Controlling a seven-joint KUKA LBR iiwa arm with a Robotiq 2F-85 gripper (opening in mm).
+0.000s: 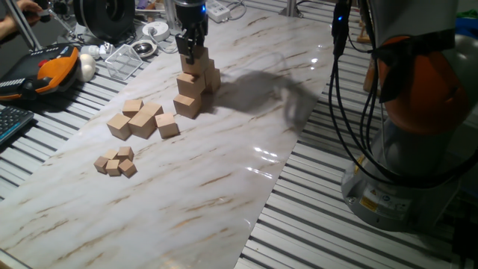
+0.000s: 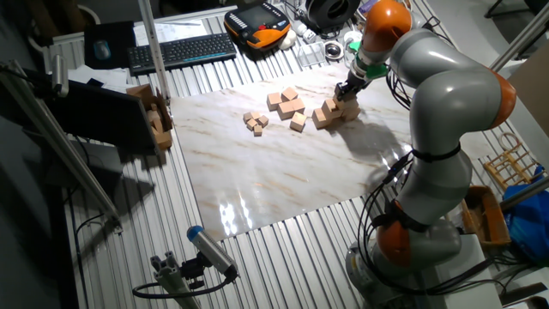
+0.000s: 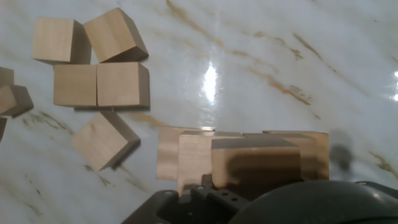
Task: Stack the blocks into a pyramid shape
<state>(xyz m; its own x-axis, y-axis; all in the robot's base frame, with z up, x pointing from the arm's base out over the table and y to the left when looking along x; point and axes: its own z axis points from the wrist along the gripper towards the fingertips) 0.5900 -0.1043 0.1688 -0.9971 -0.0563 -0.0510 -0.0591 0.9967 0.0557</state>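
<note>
gripper (image 1: 193, 52) is seen directly above the pyramid stack (image 1: 196, 86) near the far edge of the marble board (image 1: 224, 187); its fingers are closed on the top block (image 1: 196, 66), which sits at the apex. whether that block is already resting on the layer below or is held just clear of it cannot be told. in the hand view the top block (image 3: 254, 163) fills the lower centre, with two lower tiers stepped beside it.

stack: roughly three tiers, narrow, base blocks touching one another, one base block (image 1: 187, 104) standing towards the near side. the remaining cubes (image 1: 142, 119) lie in a loose cluster close beside the stack on the board, and a group of tiny cubes (image 1: 116, 162) lies further towards the near edge.

risks judged from this state:
- if the top block is off-centre on its support, tipping is expected on release
- if the fingers drag on opening, the apex could be pulled sideways and the tier under it shifted
- a retreat that is not straight up could clip the stack, which looks tall for its footprint
- a falling block could scatter the nearby cluster
</note>
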